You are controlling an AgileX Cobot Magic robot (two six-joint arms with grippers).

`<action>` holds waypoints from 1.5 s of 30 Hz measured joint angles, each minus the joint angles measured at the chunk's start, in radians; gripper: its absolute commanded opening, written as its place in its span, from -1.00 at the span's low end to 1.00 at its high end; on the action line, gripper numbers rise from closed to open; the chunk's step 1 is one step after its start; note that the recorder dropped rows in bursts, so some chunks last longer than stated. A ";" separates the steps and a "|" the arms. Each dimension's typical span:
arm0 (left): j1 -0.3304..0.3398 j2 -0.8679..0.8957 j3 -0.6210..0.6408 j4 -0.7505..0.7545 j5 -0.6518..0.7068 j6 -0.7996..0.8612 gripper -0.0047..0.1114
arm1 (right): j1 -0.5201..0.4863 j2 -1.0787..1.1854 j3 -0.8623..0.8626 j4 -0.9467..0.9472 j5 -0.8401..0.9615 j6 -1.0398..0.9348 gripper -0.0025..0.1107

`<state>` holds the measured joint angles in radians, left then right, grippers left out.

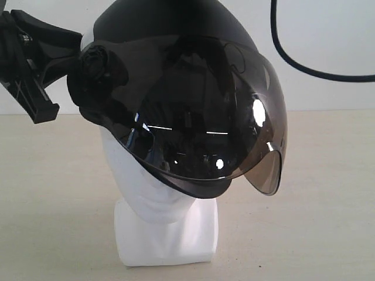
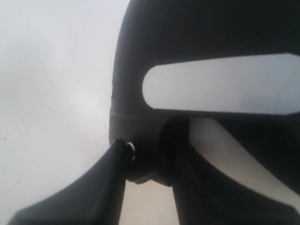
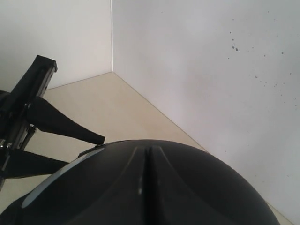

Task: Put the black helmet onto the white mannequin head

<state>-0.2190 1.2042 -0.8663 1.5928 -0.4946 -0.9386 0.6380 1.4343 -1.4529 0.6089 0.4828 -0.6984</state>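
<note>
One arm (image 1: pixel 30 61) level, jaws straddling helmet (image 1: pixel 170 17)

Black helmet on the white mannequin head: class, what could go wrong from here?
The black helmet looks askew on the white mannequin head, its visor hanging low; it may slide or rock once released. The left gripper is right at the helmet's edge; withdrawing at an angle could drag the helmet and topple the head.
</note>
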 measured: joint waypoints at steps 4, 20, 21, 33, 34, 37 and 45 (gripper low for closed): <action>0.000 0.000 0.000 0.000 0.000 0.000 -0.84 | 0.000 0.000 0.000 0.000 0.000 0.000 -0.96; -0.002 -0.010 0.094 -0.106 0.015 0.017 -0.84 | 0.006 0.004 0.000 0.025 0.000 0.002 -0.96; -0.002 -0.012 0.098 -0.108 0.018 0.017 -0.84 | 0.007 0.004 0.000 0.026 0.002 0.002 -0.96; -0.012 0.016 0.208 -0.035 0.001 0.012 -0.84 | 0.008 0.004 0.000 0.028 0.019 0.002 -0.96; -0.012 0.016 0.208 -0.035 -0.003 0.014 -0.84 | 0.008 0.004 0.000 0.028 0.019 0.002 -0.96; -0.012 0.016 0.208 -0.035 -0.006 0.014 -0.84 | 0.008 0.004 0.000 0.028 0.019 0.002 -0.96; -0.012 0.010 0.208 -0.035 0.048 0.009 -0.84 | 0.008 0.004 0.000 0.028 0.021 0.002 -0.96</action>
<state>-0.2309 1.2137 -0.6579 1.5575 -0.4466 -0.9293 0.6464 1.4386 -1.4529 0.6373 0.5034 -0.6963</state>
